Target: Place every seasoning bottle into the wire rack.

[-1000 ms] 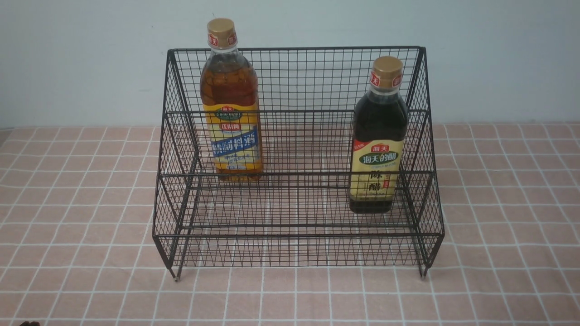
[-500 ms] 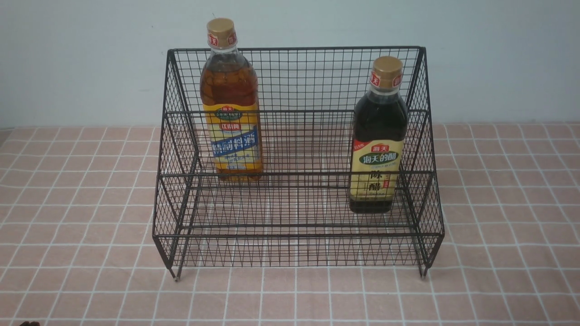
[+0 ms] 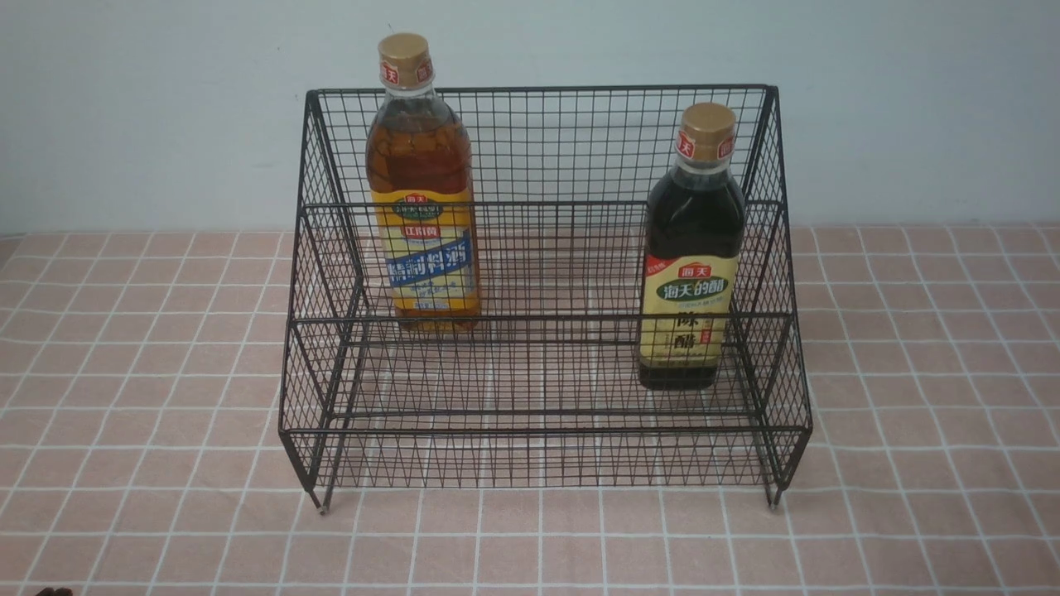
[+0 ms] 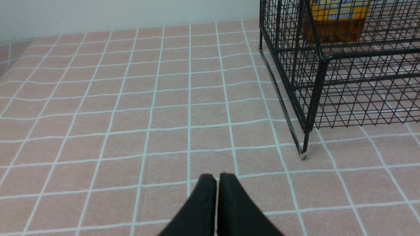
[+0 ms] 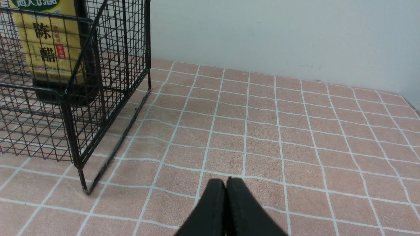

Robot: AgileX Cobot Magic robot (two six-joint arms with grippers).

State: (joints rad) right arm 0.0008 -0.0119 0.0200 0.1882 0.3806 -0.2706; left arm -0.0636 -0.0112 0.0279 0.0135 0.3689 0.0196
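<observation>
1. Pink tiled cloth with white grid lines covers the worktop [image 3: 132, 372], and a plain pale wall [image 3: 149, 108] stands behind it.
2. On the worktop stands the black wire rack [image 3: 542, 463], stepped, with a tall back and short feet.
3. An amber bottle [image 3: 422, 190] stands upright on the rack's upper step, toward the left side; its gold cap rises above the back rim.
4. A dark bottle [image 3: 691, 257] stands upright on the lower step, near the right side wall.
5. Both bottles are inside the rack, well apart from each other.
6. The left gripper [image 4: 217, 178] hovers above bare cloth, near the rack's front left foot, its fingers [image 4: 203, 203] pressed together and holding nothing.
7. The right gripper [image 5: 226, 183] hangs above bare cloth, off the rack's right side, its fingers [image 5: 241, 209] likewise together and empty.
</observation>
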